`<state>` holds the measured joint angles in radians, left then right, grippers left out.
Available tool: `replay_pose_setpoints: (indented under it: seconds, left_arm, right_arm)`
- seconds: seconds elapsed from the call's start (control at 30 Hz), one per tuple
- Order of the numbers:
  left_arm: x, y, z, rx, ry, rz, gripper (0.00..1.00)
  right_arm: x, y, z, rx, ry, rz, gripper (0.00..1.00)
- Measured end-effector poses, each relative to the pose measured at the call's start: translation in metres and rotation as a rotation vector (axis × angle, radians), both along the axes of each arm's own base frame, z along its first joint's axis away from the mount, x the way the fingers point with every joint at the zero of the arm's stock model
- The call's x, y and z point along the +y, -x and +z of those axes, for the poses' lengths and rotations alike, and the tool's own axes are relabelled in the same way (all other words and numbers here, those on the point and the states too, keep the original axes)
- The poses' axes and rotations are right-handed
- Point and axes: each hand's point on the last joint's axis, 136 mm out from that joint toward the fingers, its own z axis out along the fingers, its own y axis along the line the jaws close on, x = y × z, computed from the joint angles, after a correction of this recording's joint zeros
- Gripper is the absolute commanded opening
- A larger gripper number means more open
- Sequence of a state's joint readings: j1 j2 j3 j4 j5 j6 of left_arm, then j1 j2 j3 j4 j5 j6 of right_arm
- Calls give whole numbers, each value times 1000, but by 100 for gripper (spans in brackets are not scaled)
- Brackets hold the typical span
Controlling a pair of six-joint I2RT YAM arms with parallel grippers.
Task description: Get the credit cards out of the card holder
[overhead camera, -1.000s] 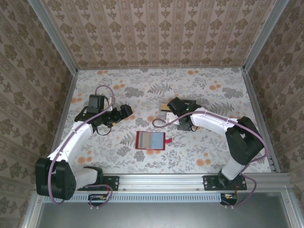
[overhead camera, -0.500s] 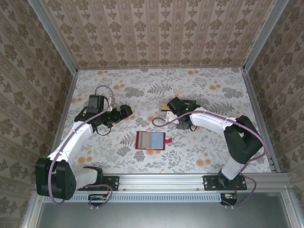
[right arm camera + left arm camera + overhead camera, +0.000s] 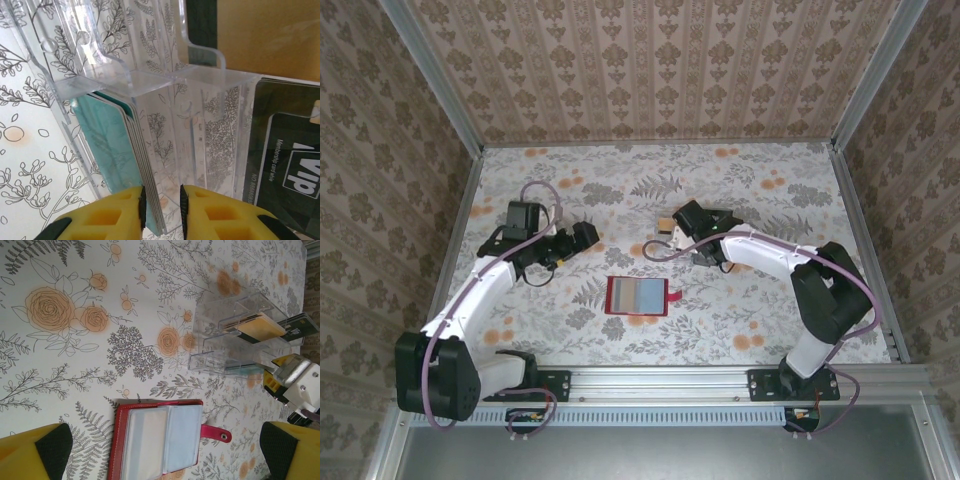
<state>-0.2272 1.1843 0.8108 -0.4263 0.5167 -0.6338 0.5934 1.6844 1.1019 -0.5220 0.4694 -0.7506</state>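
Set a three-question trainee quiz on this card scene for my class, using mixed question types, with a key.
1. True or false: the card holder lies open.
2. Fill in: the left gripper has its jaws ____.
3. The teal cards stand in: A. the clear stand; B. the card holder; C. the left gripper.
Key: 1 true; 2 open; 3 A.

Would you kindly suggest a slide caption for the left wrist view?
Red card holder lies open on the floral table; clear stand beyond holds credit cards.
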Motion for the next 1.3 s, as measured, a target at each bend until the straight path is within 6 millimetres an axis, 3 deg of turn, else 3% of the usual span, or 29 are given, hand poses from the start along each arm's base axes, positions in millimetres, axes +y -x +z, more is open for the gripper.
replay_pose_setpoints:
  seconds: [0.23, 0.47, 0.7, 0.83, 0.9, 1.07, 1.13, 1.3]
  left_arm:
    - [-1, 0, 0, -4, 9, -6, 100]
    - [-2, 1, -9, 25, 6, -10, 100]
    - [-8, 5, -11, 32, 4, -32, 99]
    - [-14, 8, -12, 37, 4, -52, 96]
    - [-18, 10, -15, 46, 2, -65, 91]
    - [-34, 20, -26, 98, -2, -106, 67]
    - [-42, 25, -31, 119, -5, -130, 56]
    - [-56, 38, -43, 165, -20, -179, 39]
  right_arm:
    - [4, -5, 10, -30, -46, -45, 27]
    - [0, 4, 24, -53, -107, -100, 29]
    - [-6, 17, 21, -48, -142, -140, 30]
    - [-5, 19, 32, -73, -202, -175, 29]
    - [-2, 22, 38, -80, -254, -200, 27]
    - [20, 33, 55, -76, -459, -280, 24]
    - [35, 40, 61, -60, -564, -316, 22]
    - [72, 59, 65, 13, -785, -421, 16]
